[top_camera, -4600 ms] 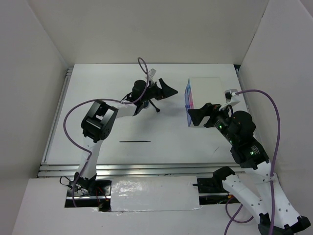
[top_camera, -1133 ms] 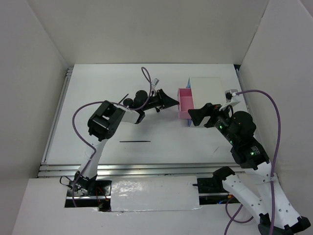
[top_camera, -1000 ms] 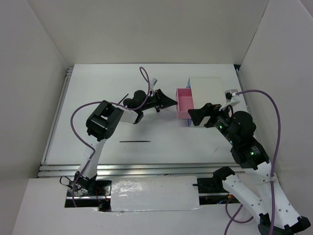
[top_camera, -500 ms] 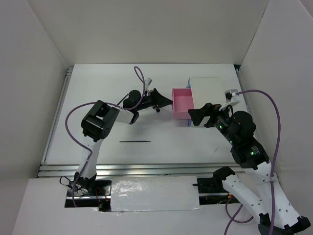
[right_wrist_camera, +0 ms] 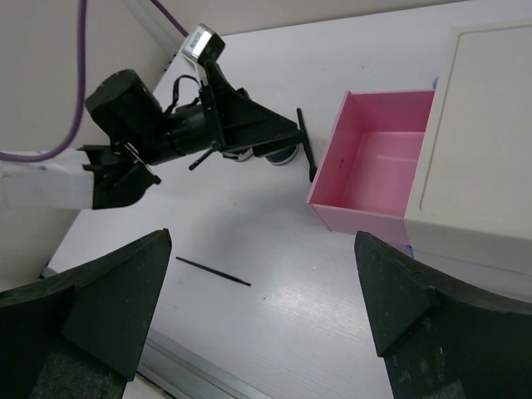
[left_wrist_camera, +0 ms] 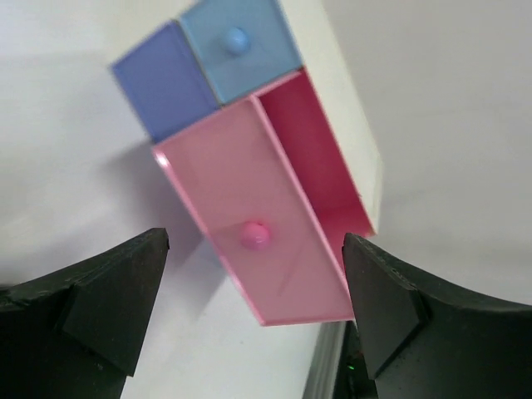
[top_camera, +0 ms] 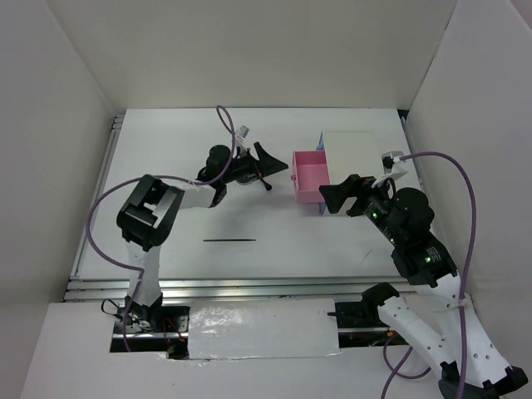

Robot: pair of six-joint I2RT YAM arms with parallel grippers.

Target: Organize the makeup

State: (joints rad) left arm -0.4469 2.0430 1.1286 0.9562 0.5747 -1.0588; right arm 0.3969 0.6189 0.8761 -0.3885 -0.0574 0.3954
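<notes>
You have a pink drawer (top_camera: 307, 176) with a deeper pink knob (left_wrist_camera: 255, 235). Beside it is a light blue drawer (left_wrist_camera: 237, 41), the one below it a darker violet-blue. The box (right_wrist_camera: 478, 125) around them is white. The thin pencil (top_camera: 229, 240) is black on your white table (top_camera: 166, 166). The left gripper (left_wrist_camera: 249, 307) and right gripper (right_wrist_camera: 258, 307) are black, and the cables (right_wrist_camera: 83, 33) purple.

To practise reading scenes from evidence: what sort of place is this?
Likely a robotics lab test cell: plain white walls box in a white table, a cabled left arm and right arm stand at its edge, and a drawer box has its pink drawer open.
</notes>
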